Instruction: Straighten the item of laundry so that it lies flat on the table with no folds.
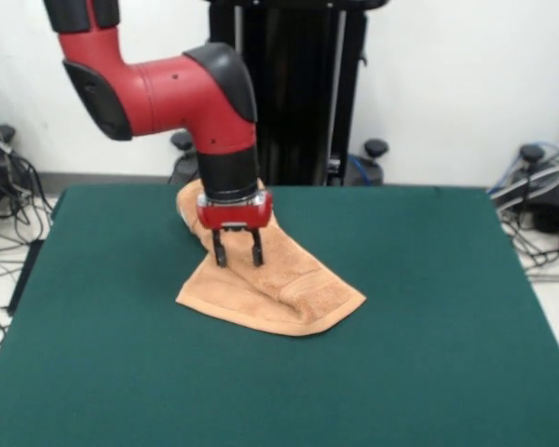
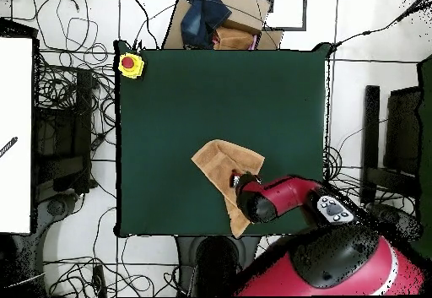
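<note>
Sawyer gripper [image 1: 238, 255] poised over a folded towel [image 1: 279, 289] on the green table [image 1: 429, 317]

The arm's two fingers [image 1: 220, 253] hang spread apart and grasp nothing, their tips at or just above the terry cloth, roughly midway along it. In the front view the orange-tan towel runs as a long, crumpled strip from beneath the red wrist near the table's far edge, down and rightward to a wider, doubled-over end with a raised crease nearest the camera. From overhead its long axis slants from the table's middle toward the robot's edge. The folded end lies just beyond the fingers, away from the pedestal, so the likely next grasp is there.
</note>
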You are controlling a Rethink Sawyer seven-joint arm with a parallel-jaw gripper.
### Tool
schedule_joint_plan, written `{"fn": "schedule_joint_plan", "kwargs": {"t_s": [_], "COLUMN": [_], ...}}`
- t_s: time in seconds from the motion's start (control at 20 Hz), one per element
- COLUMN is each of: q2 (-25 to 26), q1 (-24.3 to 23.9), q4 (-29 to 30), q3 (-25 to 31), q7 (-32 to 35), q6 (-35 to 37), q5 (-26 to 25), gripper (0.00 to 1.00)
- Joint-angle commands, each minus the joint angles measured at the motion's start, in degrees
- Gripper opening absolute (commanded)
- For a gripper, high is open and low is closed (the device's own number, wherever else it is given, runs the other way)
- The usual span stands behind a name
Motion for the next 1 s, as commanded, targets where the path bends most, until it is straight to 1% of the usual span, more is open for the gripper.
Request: {"fn": "schedule_joint_plan", "kwargs": {"t_s": [0.05, 0.25, 0.35, 0.45, 0.5, 0.6, 0.7, 0.8, 0.85, 0.9, 1.0], "q2": [7.78, 8.62, 11.65, 13.51, 13.14, 10.21, 4.80, -0.47, -1.47, -1.44, -0.13], "q1": [-8.20, -9.98, -12.86, -14.56, -14.47, -13.12, -11.31, -10.15, -10.24, -10.67, -11.21], "q4": [-3.79, -4.05, -5.31, -6.32, -6.15, -4.46, -0.78, 2.95, 3.92, 4.11, 3.34], "q3": [11.27, 12.68, 15.14, 16.43, 16.32, 15.07, 13.51, 12.41, 12.32, 12.51, 12.51], "q7": [-12.17, -12.71, -15.28, -17.26, -17.11, -15.75, -13.98, -12.44, -12.46, -12.77, -12.92], "q6": [5.62, 5.81, 6.62, 7.27, 7.13, 7.20, 7.84, 7.10, 6.87, 6.69, 5.65], "q5": [-4.90, -5.03, -5.56, -6.12, -6.32, -5.50, -3.75, -3.09, -3.12, -3.41, -4.66], "gripper": [1.00, 1.00, 1.00, 1.00, 1.00, 1.00, 1.00, 1.00, 1.00, 1.00, 1.00]}}
